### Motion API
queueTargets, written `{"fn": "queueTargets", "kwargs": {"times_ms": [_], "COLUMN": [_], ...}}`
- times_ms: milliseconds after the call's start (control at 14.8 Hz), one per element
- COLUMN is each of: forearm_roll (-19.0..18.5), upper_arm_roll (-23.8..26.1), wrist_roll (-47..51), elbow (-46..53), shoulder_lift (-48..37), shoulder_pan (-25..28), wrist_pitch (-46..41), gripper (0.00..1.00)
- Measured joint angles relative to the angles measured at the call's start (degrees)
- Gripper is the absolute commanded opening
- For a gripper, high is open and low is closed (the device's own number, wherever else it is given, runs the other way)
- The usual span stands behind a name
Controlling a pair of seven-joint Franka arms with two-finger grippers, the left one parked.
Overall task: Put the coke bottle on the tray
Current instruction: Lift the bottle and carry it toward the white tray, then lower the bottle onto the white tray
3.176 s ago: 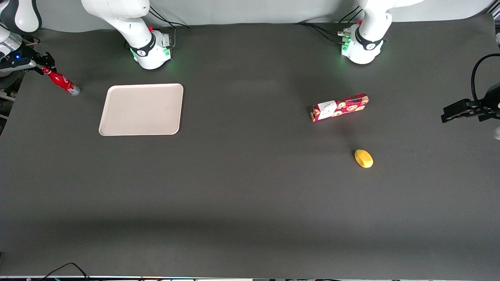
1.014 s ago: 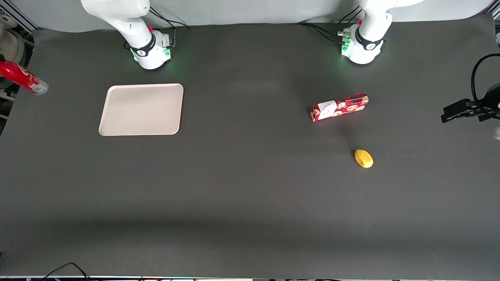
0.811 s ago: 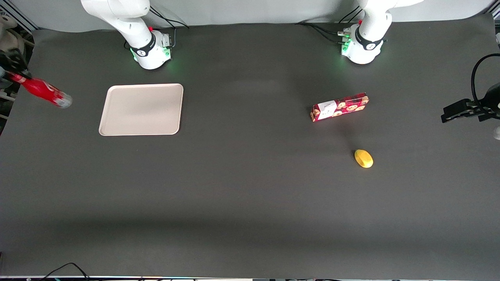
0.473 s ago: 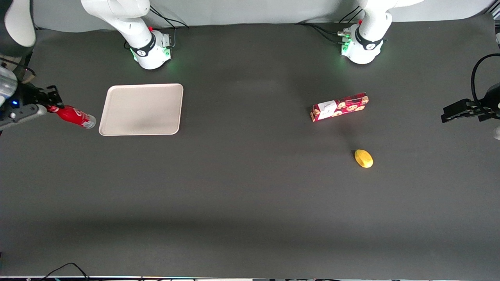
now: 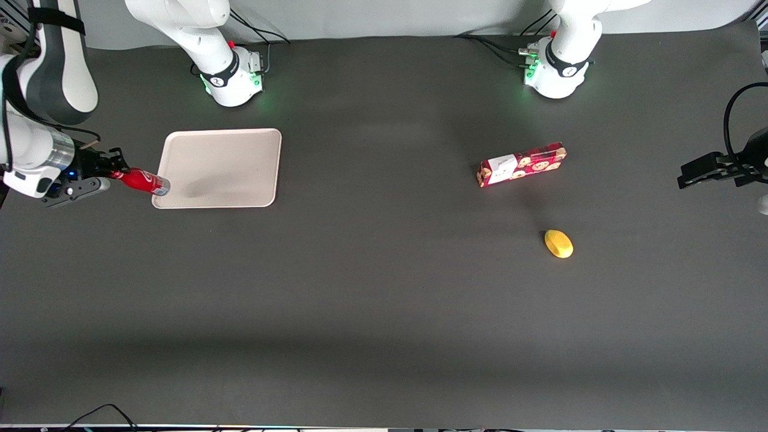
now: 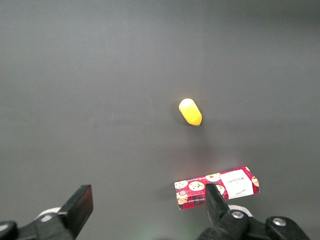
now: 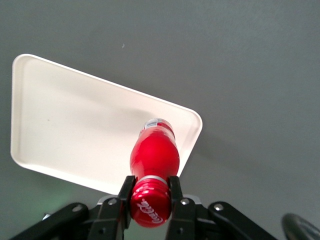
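My right gripper (image 5: 114, 170) is shut on the red cap of the coke bottle (image 5: 141, 180), a small slim red bottle with a silvery base. It holds the bottle tilted in the air, its base over the corner of the beige-pink tray (image 5: 228, 150) that is nearest the front camera and toward the working arm's end. In the right wrist view the black fingers (image 7: 126, 189) clamp the cap, and the coke bottle (image 7: 154, 152) hangs over the tray (image 7: 65, 125) near its rounded corner.
A red cookie box (image 5: 521, 164) and a yellow lemon-like object (image 5: 558, 243) lie toward the parked arm's end; both also show in the left wrist view, the box (image 6: 218, 187) and the yellow object (image 6: 190, 111). The two arm bases (image 5: 233, 75) stand at the table's back edge.
My gripper has closed on the bottle near the table's edge and lifted it, carrying it nearer the front camera and toward the tray until the bottle's base overlaps the tray's corner.
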Motion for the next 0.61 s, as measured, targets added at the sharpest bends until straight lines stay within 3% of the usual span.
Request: {"fn": "queueTargets", "kwargs": {"times_ms": [608], "forearm_roll": [-0.1], "upper_arm_roll": [-2.3], "wrist_roll": [1.6], "elbow": [-11.6], "shoulder_lift": [-1.1], "shoulder_pan": [-0.5], "wrist_pitch": [10.4], "gripper": [0.0]}}
